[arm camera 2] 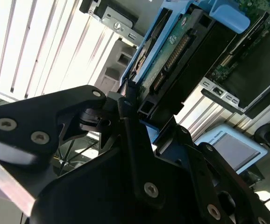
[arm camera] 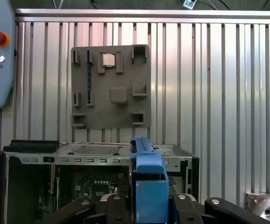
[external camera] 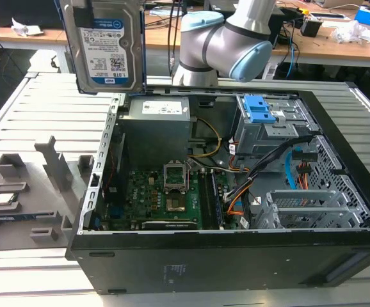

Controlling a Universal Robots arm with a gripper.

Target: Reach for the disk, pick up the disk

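I see the disk (external camera: 107, 54) up in the air, over the far corner of the open computer case (external camera: 204, 268), at the exterior view's left. My gripper (arm camera 2: 146, 112) is closed tight on it, squeezing its blue bracket (arm camera: 150, 186).

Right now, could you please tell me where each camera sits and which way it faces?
Exterior view: off the arm, looking down into the open computer case; arm and lifted disk show.
First wrist view: on the wrist, facing the grey fixture plate; the end effector grips the disk.
Second wrist view: on the wrist, looking along the end effector at the disk's connector edge.
All three share the disk.
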